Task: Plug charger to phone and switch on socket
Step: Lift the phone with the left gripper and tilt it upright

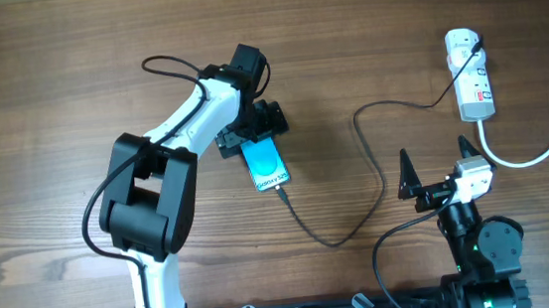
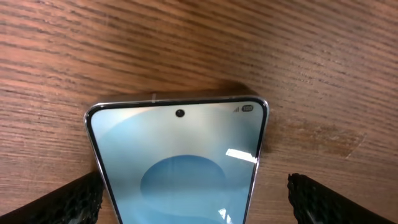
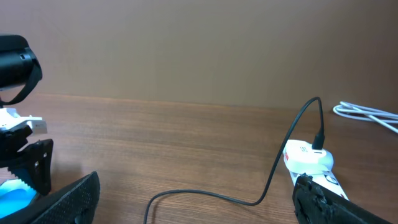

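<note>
The phone (image 1: 265, 164) lies flat on the table, its teal screen (image 2: 180, 162) up. My left gripper (image 1: 255, 136) is open and straddles the phone's far end; the left finger (image 2: 62, 202) is at its edge and the right finger (image 2: 336, 199) stands apart. The black charger cable (image 1: 340, 240) runs from the phone's near end in a loop to its plug in the white socket (image 1: 471, 77). Whether its tip is seated in the phone I cannot tell. My right gripper (image 1: 435, 163) is open and empty, near the front, with the cable (image 3: 273, 180) and socket (image 3: 308, 158) ahead of it.
The socket's thick white cord (image 1: 544, 155) curves off the strip's near end and up the table's right side, also visible as the white cord (image 3: 367, 115) in the right wrist view. The left arm (image 1: 148, 190) stretches across the table's left half.
</note>
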{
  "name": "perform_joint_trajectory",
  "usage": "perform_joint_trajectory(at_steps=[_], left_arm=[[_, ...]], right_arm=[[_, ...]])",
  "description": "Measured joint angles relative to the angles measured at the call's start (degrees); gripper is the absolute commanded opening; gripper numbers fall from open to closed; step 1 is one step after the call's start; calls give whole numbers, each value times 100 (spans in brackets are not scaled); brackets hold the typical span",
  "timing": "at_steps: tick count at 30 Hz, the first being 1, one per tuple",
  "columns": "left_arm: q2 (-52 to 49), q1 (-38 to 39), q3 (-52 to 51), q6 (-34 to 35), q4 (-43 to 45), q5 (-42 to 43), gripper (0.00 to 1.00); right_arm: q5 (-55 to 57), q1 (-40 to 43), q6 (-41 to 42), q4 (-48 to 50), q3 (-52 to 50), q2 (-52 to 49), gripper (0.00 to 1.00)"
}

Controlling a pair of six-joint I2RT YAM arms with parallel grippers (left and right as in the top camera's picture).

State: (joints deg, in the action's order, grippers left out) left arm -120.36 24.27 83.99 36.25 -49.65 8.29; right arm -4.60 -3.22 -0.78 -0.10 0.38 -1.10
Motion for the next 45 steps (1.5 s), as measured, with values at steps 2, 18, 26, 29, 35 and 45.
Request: perform_joint_trajectory(at_steps=[2, 18, 26, 29, 35, 45], left_arm=[[-2, 2, 2, -15, -2, -13, 100], [149, 348, -428, -31, 321, -761, 94], [144, 490, -466, 59, 328, -1189, 81], [144, 291, -472, 94, 409, -1239, 81], [83, -693, -334, -498, 730, -1447, 95], [46, -907, -243, -566, 260, -1161, 100]], right_arm=[[0, 0, 0, 0, 0, 0, 100], [0, 0, 0, 0, 0, -2, 100], [0, 0, 0, 0, 0, -2, 100], [0, 0, 0, 0, 0, -2, 100], [0, 0, -2, 0, 0, -2, 100], [0, 0, 0, 0, 0, -2, 100]])
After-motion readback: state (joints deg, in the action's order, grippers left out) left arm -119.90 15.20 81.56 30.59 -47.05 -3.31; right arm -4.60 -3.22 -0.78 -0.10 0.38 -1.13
